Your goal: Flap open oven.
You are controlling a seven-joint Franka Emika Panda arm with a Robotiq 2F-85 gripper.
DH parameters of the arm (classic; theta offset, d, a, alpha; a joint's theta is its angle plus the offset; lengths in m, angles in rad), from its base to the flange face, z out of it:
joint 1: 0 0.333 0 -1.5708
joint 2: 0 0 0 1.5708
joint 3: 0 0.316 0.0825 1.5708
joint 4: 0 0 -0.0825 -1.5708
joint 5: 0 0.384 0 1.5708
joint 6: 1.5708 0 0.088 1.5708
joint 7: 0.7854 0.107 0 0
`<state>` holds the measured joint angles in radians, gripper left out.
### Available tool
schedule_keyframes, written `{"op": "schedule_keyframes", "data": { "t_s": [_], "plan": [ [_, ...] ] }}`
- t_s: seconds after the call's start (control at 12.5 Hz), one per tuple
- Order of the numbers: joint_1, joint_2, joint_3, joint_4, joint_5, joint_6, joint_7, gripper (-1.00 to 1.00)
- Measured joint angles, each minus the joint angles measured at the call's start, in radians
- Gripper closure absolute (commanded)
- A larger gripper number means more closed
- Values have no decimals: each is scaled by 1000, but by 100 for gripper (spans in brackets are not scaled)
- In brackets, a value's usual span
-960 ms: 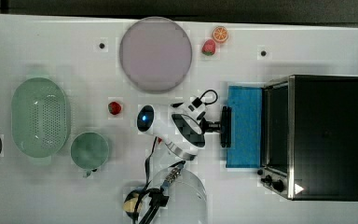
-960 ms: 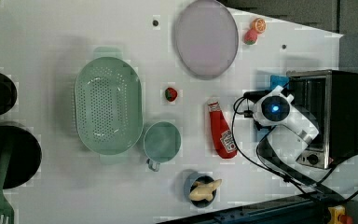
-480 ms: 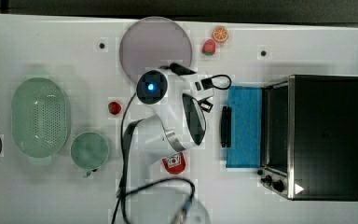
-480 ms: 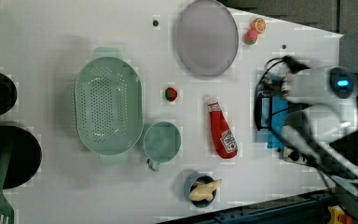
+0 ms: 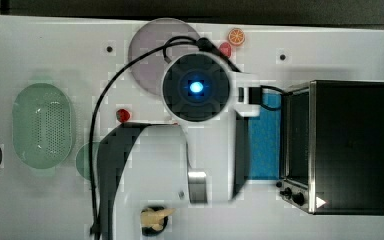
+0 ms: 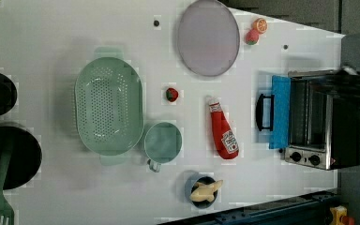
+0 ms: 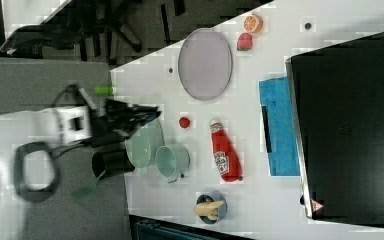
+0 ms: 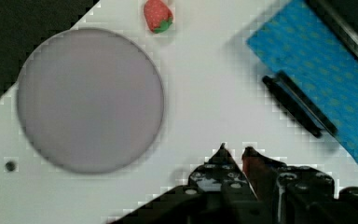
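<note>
Hanging folded flat on the surface (image 6: pixel 75 28), the oven (image 6: pixel 318 119) door (image 6: pixel 280 111) looks fully open. Claw (image 8: pixel 233 151) tips nearly together, empty, high over the plate (image 8: pixel 89 99). Risk: a descent could snag the handle (image 6: pixel 262 111) or hit the ketchup bottle (image 6: pixel 223 132).

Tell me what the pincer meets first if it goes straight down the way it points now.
Probably bare table. In the wrist view the pincer points at white surface between the grey plate and the oven door's handle; nothing lies in that line, though height is unclear.
</note>
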<state>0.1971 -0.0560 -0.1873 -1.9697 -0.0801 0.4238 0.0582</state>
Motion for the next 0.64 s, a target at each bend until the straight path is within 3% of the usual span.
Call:
{"op": "schedule_keyframes", "data": {
  "t_s": [0.32, 0.64],
  "plan": [
    [-15, -107, -45, 163, 17, -301, 0, 65],
    [-24, -98, -61, 216, 31, -348, 0, 65]
  ]
}}
